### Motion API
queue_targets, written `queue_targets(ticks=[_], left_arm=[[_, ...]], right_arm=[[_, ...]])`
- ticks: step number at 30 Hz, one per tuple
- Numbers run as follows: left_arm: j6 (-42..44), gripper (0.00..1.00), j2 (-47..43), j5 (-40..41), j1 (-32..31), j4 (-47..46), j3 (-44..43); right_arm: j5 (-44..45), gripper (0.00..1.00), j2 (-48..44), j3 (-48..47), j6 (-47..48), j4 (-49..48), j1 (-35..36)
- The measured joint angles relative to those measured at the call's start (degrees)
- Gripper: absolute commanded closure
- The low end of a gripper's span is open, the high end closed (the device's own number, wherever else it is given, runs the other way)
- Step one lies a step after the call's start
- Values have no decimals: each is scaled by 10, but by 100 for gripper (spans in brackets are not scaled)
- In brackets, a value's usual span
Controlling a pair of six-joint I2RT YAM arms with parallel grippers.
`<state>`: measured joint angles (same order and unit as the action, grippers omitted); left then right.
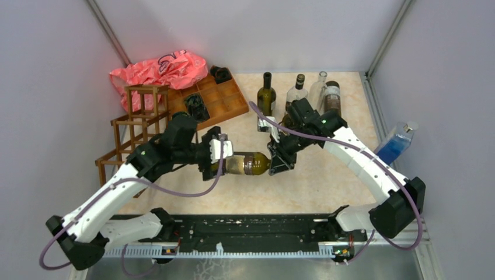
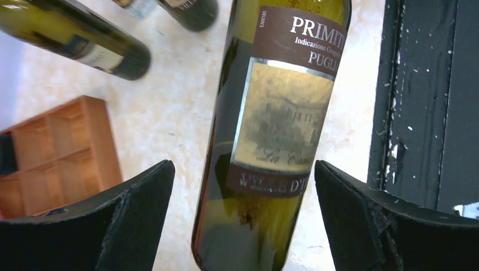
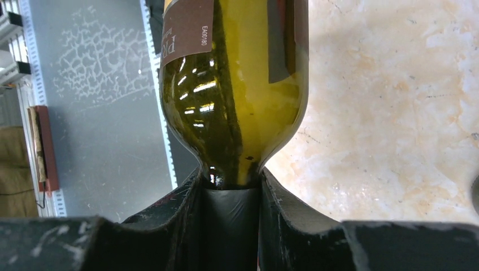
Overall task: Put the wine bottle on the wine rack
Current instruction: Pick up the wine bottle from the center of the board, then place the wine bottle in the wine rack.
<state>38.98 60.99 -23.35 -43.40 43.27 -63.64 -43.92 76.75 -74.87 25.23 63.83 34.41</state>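
A green wine bottle (image 1: pixel 248 164) with a brown and cream label lies level above the table, held between my two arms. My right gripper (image 1: pixel 278 158) is shut on its black-foiled neck; in the right wrist view (image 3: pixel 231 197) both pads press on the neck below the shoulder (image 3: pixel 243 84). My left gripper (image 1: pixel 218 156) is open around the bottle's base end. In the left wrist view (image 2: pixel 243 217) the bottle (image 2: pixel 271 130) sits between the fingers (image 2: pixel 135 220) with a gap on each side. The dark brown wine rack (image 1: pixel 137 125) stands at the left, just behind my left arm.
An orange-brown compartmented tray (image 1: pixel 219 96) sits behind the rack, with a pink plastic bag (image 1: pixel 160 70) beside it. Several bottles (image 1: pixel 297 90) stand at the back, close behind my right gripper. A bottle with blue liquid (image 1: pixel 400 140) leans at the right wall.
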Motion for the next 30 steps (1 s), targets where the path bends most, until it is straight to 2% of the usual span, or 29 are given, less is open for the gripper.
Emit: queue_targets(ticks=[6,10,16,21,25,30], left_arm=[[-41,1,-99,26,0,-27,12],[-128,1,-112,82,0,-57,-10],[-308,1,-46,165,0,-136,-163],[-418,1,14,179,0,-236,-266],[-449,1,42,190,0,-269,-310],[-451,1,44,238,0,-261,-316]], right_arm=[[-29,100,-47,37,-38,-47,-6],[-37,100,-61,52,-54,-69,-6],[-36,100,-61,60,-76,-98,-6],[-33,100,-61,76,-112,-162,-5],[-21,100,-61,101,-144,-217,2],[-11,100,-62,125,-179,-273,14]])
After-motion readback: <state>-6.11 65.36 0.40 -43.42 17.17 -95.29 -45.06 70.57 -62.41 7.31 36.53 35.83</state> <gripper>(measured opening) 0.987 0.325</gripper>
